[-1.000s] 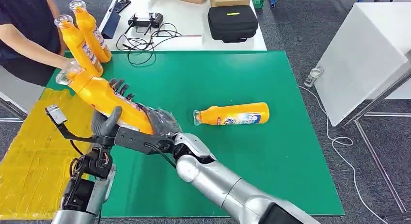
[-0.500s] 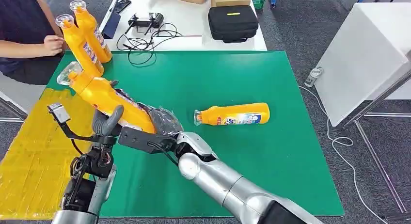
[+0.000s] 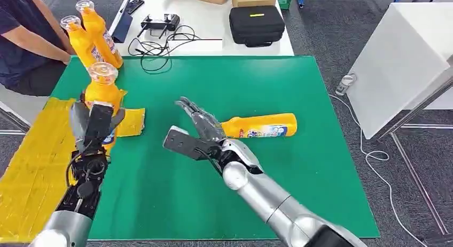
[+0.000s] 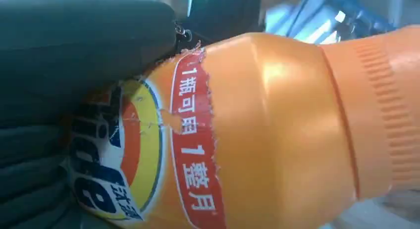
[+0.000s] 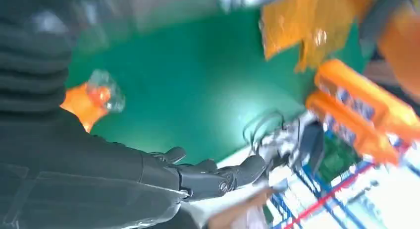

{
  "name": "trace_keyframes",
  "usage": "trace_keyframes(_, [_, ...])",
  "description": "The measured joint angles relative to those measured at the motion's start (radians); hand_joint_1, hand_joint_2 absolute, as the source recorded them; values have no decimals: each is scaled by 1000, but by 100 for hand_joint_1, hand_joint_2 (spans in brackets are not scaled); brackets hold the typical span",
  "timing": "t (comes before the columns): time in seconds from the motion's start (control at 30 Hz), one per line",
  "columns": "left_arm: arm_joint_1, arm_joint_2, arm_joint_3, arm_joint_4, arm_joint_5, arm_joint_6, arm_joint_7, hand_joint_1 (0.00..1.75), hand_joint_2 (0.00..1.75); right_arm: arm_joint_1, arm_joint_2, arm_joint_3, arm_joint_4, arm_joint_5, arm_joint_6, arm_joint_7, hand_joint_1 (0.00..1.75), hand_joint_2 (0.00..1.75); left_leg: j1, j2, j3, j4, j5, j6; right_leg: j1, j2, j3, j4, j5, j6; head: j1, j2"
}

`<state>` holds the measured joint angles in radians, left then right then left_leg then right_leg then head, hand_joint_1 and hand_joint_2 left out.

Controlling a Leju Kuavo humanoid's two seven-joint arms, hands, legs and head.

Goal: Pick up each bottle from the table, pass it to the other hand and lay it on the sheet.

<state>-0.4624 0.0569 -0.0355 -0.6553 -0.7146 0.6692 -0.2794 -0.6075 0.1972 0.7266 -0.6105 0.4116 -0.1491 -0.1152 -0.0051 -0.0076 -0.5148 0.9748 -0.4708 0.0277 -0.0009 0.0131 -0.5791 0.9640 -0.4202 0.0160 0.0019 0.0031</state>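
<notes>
handover done, bottle now in my left

now that my right hand (image 3: 200,124) has let go and hangs with fingers spread wide, my left hand (image 3: 96,124) alone grips the bottle (image 3: 102,89) upright over the yellow sheet (image 3: 32,167); laying it down comes next, i judge.

— Handover's done! The right hand (image 3: 198,124) has let go of the orange bottle (image 3: 102,92), fingers (image 3: 188,105) spread, and pulled back beside the lying bottle (image 3: 259,126).

— And the left hand (image 3: 95,124) has swung the orange bottle from slanted to upright over the yellow sheet (image 3: 32,167). The person's arm (image 3: 37,41) has drawn away.
</notes>
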Motion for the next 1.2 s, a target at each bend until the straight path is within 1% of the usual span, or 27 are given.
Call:
trace_keyframes(0.03, [-3,17,6,22,-132,18,47,175,175,12,-20,-23,-43,5,13,0,0,0,0,0,0,0,0,0,0,0,0,0,0,0,0,0])
trace_keyframes(0.1, [-19,41,26,79,-258,27,89,175,175,30,-50,-60,-106,7,45,-5,0,0,0,-1,-1,0,0,0,0,0,0,0,0,0,0,0])
trace_keyframes(0.23, [-32,82,53,208,-351,26,157,175,175,40,-88,-112,-185,8,96,-30,0,0,-1,3,0,0,0,0,0,1,0,0,0,0,0,0])
trace_keyframes(0.27, [-31,87,54,231,-359,27,163,175,175,41,-95,-121,-195,8,100,-33,0,0,-1,2,0,0,0,0,0,1,0,0,0,0,0,0])
trace_keyframes(0.33, [-30,91,56,264,-365,27,167,175,175,43,-101,-130,-210,8,103,-35,0,0,0,0,0,0,0,0,0,0,0,0,0,0,0,0])
trace_keyframes(0.53, [-31,98,59,311,-371,29,173,175,175,45,-111,-141,-230,8,106,-35,0,0,0,0,0,0,0,0,0,0,0,0,0,0,0,0])
trace_keyframes(0.63, [-32,99,58,324,-416,16,221,175,175,45,-111,-142,-232,10,108,-45,0,0,0,0,-1,0,0,0,0,0,0,0,0,0,0,0])
trace_keyframes(0.73, [-25,99,36,344,-502,0,292,175,175,44,-108,-144,-232,15,114,-57,0,0,0,0,-1,0,0,0,0,0,0,0,0,0,0,0])
trace_keyframes(0.8, [-13,98,16,353,-541,-11,317,175,175,41,-103,-144,-231,19,117,-65,0,0,0,0,0,0,0,0,0,0,0,0,0,0,0,0])
trace_keyframes(0.83, [-9,98,3,358,-558,-23,327,0,175,40,-100,-145,-231,24,117,-69,0,0,0,0,0,0,0,0,0,0,0,0,0,0,0,0])
trace_keyframes(0.87, [-7,98,-7,362,-570,-33,333,0,0,38,-99,-145,-231,28,121,-71,0,0,0,0,0,0,0,0,-1,0,0,0,0,0,0,0])
trace_keyframes(0.93, [-4,96,-25,375,-603,-84,341,0,0,31,-97,-148,-228,34,128,-78,0,0,0,0,0,0,0,0,-1,0,0,0,0,0,0,0])
trace_keyframes(0.97, [-5,95,-33,378,-615,-138,344,0,0,27,-97,-149,-226,36,132,-82,0,0,0,0,0,0,0,0,-1,0,0,0,0,0,0,0])
trace_keyframes(1.0, [-3,93,-43,381,-627,-194,346,0,0,23,-97,-149,-224,39,134,-87,0,175,-1,0,1,0,0,0,-1,0,1,0,0,0,0,0])
trace_keyframes(1.1, [-14,91,-58,384,-634,-307,327,0,0,5,-105,-152,-217,59,147,-92,0,175,-1,-3,4,-1,0,0,-1,-2,4,0,0,0,-1,0])
trace_keyframes(1.2, [-16,90,-60,384,-616,-342,293,0,0,-29,-145,-148,-186,124,188,-82,0,175,-1,-3,6,-1,0,0,-1,-2,7,0,0,0,-1,0])
